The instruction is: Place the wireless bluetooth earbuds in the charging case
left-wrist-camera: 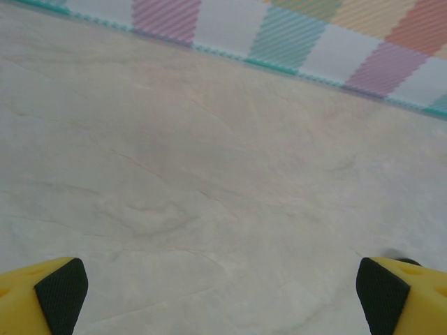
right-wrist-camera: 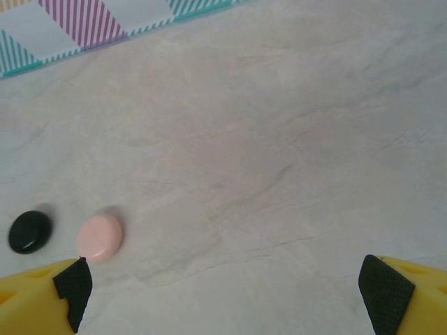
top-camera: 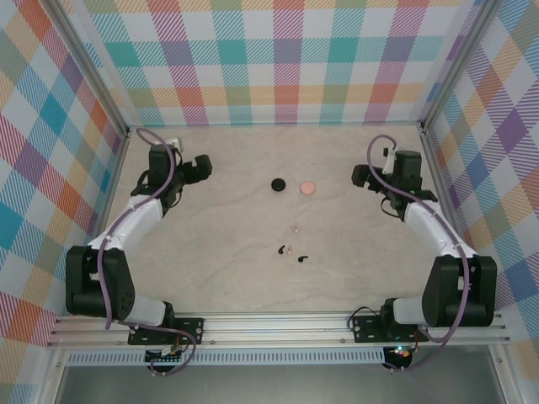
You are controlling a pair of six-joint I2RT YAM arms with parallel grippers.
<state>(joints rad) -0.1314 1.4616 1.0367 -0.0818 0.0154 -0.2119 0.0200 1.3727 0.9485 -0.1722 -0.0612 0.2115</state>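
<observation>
Plainly, earbuds point(top-camera: 281, 249) lie well apart from the right end effector point(top-camera: 360, 176).

The tabletop point(top-camera: 236, 286) is pale beige with faint marble veining. The walls point(top-camera: 278, 59) wear a pastel plaid of teal, pink, purple, orange and yellow on white. One charging case point(top-camera: 278, 184) is black, the other charging case point(top-camera: 309, 187) pale pink. Two black earbuds point(top-camera: 302, 258) lie by two pale pink earbuds point(top-camera: 296, 228). The left tool point(left-wrist-camera: 223, 296) and right tool point(right-wrist-camera: 223, 296) are yellow with black pads point(left-wrist-camera: 59, 289).

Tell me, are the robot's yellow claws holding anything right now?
Nothing is held: the yellow-fingered left gripper and right gripper are both open and empty.
</observation>
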